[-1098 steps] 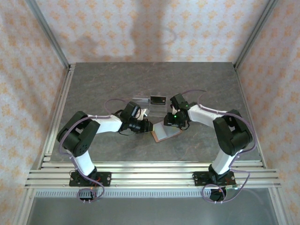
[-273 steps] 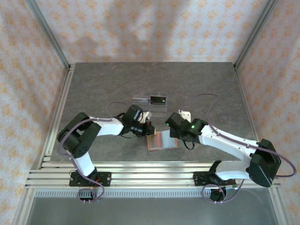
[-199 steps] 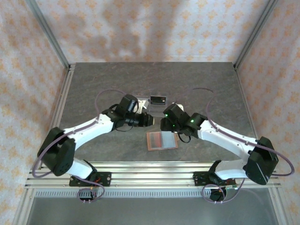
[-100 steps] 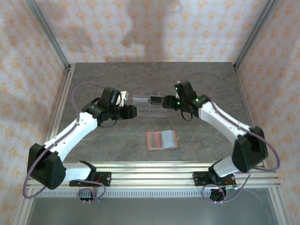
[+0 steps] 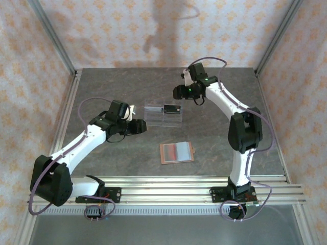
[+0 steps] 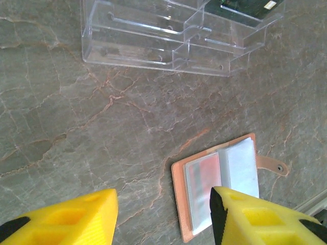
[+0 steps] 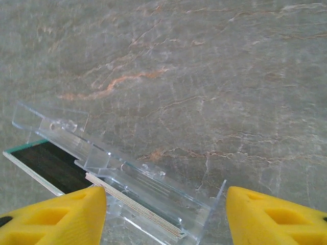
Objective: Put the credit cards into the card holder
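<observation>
left gripper jaws apart and empty, black card in the clear stand with its mark unreadable, card holder open flat on the table nearer the bases, its snap tab and sleeves plain on left wrist, right gripper jaws apart and empty just beyond the stand.

Reddish-brown card holder with pale sleeves, on a grey counter veined rust-orange. Black card in a clear stand.

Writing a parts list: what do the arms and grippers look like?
Left arm and right arm: white links, black joints, loose purple cables; a green light glows by the right wrist. Left gripper and right gripper have yellow fingers with recessed pockets.
</observation>
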`<control>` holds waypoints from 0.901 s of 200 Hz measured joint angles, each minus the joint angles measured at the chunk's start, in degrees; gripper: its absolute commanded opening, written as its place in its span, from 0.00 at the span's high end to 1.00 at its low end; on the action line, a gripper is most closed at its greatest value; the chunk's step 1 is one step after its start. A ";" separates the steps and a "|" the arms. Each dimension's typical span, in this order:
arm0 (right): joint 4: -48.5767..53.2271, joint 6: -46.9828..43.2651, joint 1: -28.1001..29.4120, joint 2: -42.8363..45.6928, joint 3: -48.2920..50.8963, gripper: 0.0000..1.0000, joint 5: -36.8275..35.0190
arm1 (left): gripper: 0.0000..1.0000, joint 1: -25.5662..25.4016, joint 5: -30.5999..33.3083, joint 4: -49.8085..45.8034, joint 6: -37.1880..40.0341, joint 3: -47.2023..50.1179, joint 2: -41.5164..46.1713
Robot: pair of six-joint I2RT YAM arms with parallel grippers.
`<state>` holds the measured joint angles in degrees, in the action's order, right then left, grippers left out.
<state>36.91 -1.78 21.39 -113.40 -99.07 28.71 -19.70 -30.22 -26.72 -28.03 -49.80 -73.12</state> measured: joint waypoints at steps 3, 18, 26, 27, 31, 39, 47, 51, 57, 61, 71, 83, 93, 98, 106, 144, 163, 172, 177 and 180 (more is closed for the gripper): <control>0.59 -0.57 0.07 -0.46 -0.55 0.38 0.37 | 0.48 0.00 0.00 0.22 0.00 0.31 0.02; 3.37 -3.32 0.20 -2.54 -3.17 0.44 2.69 | 0.48 0.00 -0.17 0.39 -0.24 1.51 0.04; 4.83 -4.74 0.22 -3.85 -4.85 0.47 3.80 | 0.48 0.00 -0.44 0.42 -0.39 1.92 0.15; 4.94 -4.68 0.22 -3.98 -4.98 0.48 3.89 | 0.48 0.00 -0.46 0.44 -0.39 2.01 0.17; 5.64 -5.60 0.22 -4.63 -5.77 0.48 4.42 | 0.48 0.00 -0.48 0.48 -0.44 2.23 0.31; 6.67 -6.64 0.22 -5.77 -6.82 0.49 5.07 | 0.48 0.00 -0.68 0.72 -0.52 2.82 0.83; 7.58 -7.48 0.22 -6.60 -7.43 0.49 5.64 | 0.48 0.00 -0.85 1.01 -0.61 3.45 1.46; 8.07 -7.80 0.22 -6.95 -7.65 0.49 5.81 | 0.48 0.00 -0.87 1.09 -0.61 3.80 1.86; 8.59 -8.59 0.22 -7.43 -7.85 0.49 5.88 | 0.48 0.00 -0.87 1.22 -0.61 4.20 2.29; 8.63 -8.94 0.20 -7.63 -7.96 0.49 5.99 | 0.48 0.00 -0.90 1.22 -0.61 4.35 2.51; 9.18 -9.79 0.17 -7.82 -8.48 0.51 6.01 | 0.48 0.00 -0.92 1.20 -0.61 4.61 2.80; 10.08 -10.78 0.20 -8.04 -8.85 0.54 5.81 | 0.48 0.00 -0.92 1.25 -0.61 4.72 3.04; 11.06 -11.80 0.20 -8.33 -9.22 0.58 5.75 | 0.48 0.00 -0.92 1.55 -0.61 5.09 3.28; 11.61 -12.07 0.20 -8.55 -9.53 0.59 5.77 | 0.48 0.00 -0.96 1.55 -0.59 5.22 3.39; 12.35 -12.59 0.20 -8.98 -9.99 0.59 5.79 | 0.48 0.00 -1.05 1.51 -0.59 5.29 3.41; 14.14 -14.43 0.20 -9.60 -10.78 0.64 5.55 | 0.48 0.00 -1.09 1.49 -0.55 5.29 3.41; 14.95 -14.91 0.20 -9.62 -10.75 0.68 5.38 | 0.49 0.00 -1.09 1.14 -0.35 5.22 3.41; 15.08 -14.97 0.20 -9.60 -10.54 0.69 5.33 | 0.49 0.00 -1.09 0.92 -0.35 5.20 3.41; 15.06 -14.93 0.20 -9.60 -10.36 0.70 5.35 | 0.49 0.00 -1.09 0.83 -0.35 5.20 3.41; 15.06 -14.95 0.20 -9.60 -10.21 0.70 5.35 | 0.49 0.00 -1.09 0.83 -0.37 5.20 3.41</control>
<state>51.96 -16.73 21.58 -123.00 -109.27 34.06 -19.70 -31.31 -25.89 -28.40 -44.60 -69.71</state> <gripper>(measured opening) 0.315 0.516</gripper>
